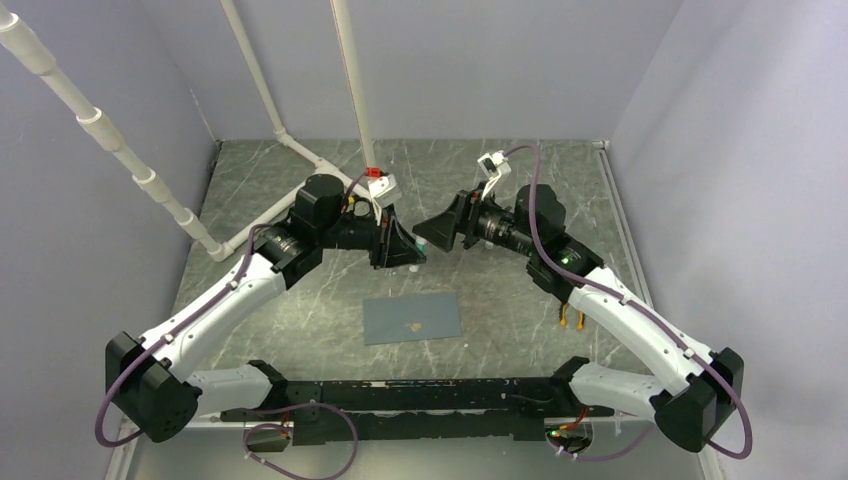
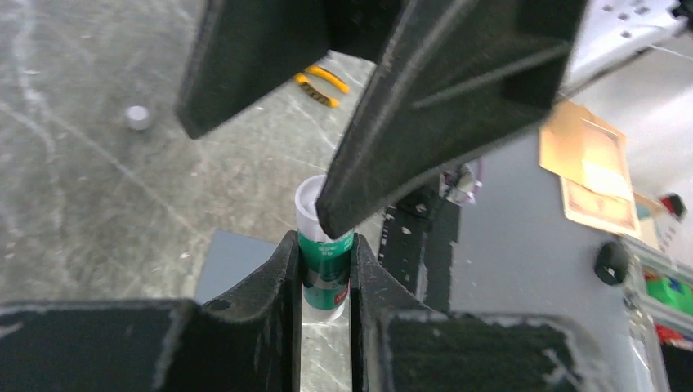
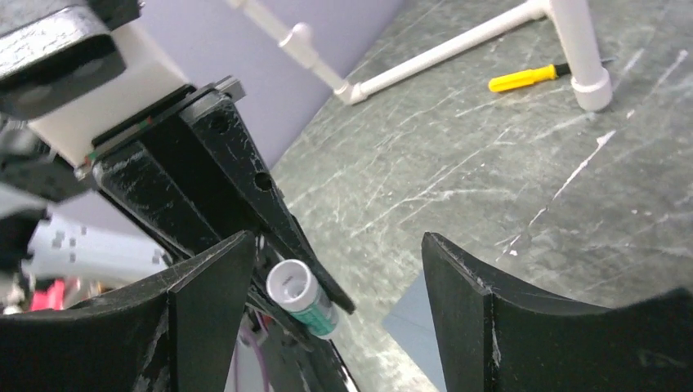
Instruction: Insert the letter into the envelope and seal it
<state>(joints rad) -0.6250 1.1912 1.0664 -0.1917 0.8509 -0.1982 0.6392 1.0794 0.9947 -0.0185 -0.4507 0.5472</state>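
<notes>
The glue stick [image 2: 325,278] wears a green label with white print and a red patch at its lower edge. The print is too blurred to read, and no brand can be made out. Its white tube end is open.

The left gripper [image 2: 325,245] has its jaws pinching the stick by the green label. The right gripper [image 3: 337,238] has its jaws spread wide. In the right wrist view the stick's open end sits at about 10 o'clock from the middle of that gap, close to one finger. In the left wrist view, one right fingertip [image 2: 335,214] overlaps the stick's white rim; whether they touch I cannot tell.

The envelope [image 1: 412,318], slate-grey, lies flat on the marbled table [image 1: 300,320], flap not raised, with a small tan spot [image 1: 413,324] at its centre. In the top view it lies at 6 o'clock from where the two grippers meet, apart from both.

A yellow-handled screwdriver [image 3: 523,77] lies on the table at 1 o'clock in the right wrist view.
</notes>
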